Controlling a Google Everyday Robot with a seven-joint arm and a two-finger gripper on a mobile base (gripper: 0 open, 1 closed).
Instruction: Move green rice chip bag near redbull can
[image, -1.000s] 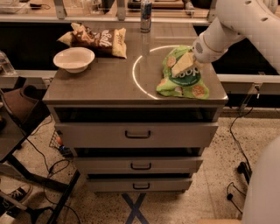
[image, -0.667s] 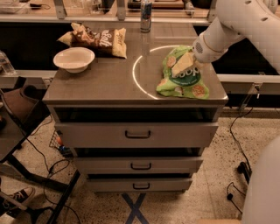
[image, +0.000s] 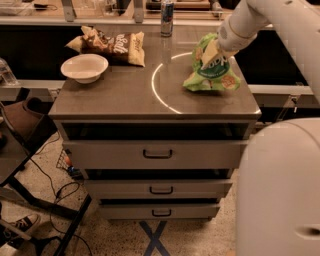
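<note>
The green rice chip bag (image: 214, 75) is at the right side of the cabinet top, crinkled and pulled up at its upper edge. My gripper (image: 208, 54) comes in from the upper right and is shut on the bag's top. The redbull can (image: 167, 18) stands upright at the back middle of the top, behind and to the left of the bag, well apart from it.
A brown-and-cream chip bag (image: 114, 43) lies at the back left, with a white bowl (image: 84, 67) in front of it. The grey cabinet top (image: 125, 97) has drawers below. The robot's white body (image: 280, 190) fills the lower right. Cables and a dark stand are on the floor at left.
The green bag and my gripper have shifted a little up and toward the back of the cabinet top. The can, bowl and brown bag have not moved.
</note>
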